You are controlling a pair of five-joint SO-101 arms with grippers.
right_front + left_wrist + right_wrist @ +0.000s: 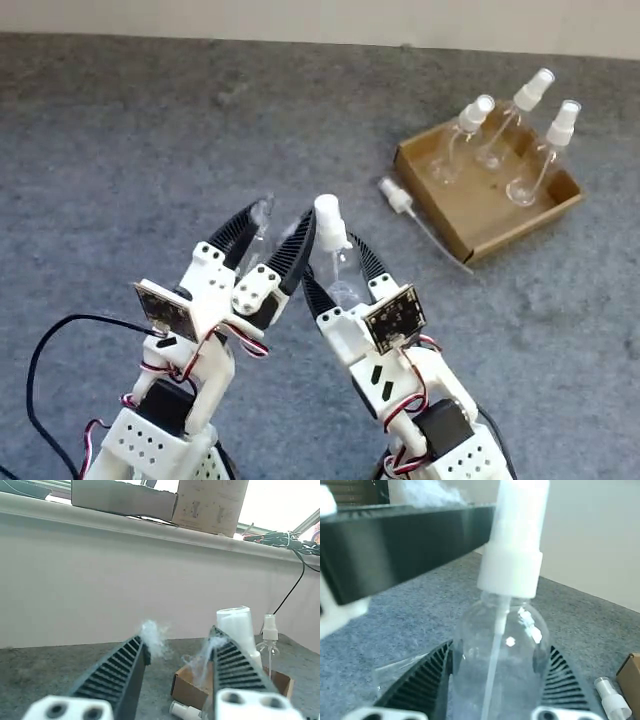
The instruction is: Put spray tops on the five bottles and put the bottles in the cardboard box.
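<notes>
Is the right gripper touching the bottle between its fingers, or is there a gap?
Touching. In the right wrist view, the right gripper presses its fingers against both sides of the bottle.

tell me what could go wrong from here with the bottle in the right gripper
1. The left gripper is open, with one finger right beside the spray top of the bottle in the right gripper. A bump might tilt or unseat it.
2. The cardboard box already holds three bottles, so setting this one in could topple them.
3. The loose spray top beside the box could get swept aside.
</notes>
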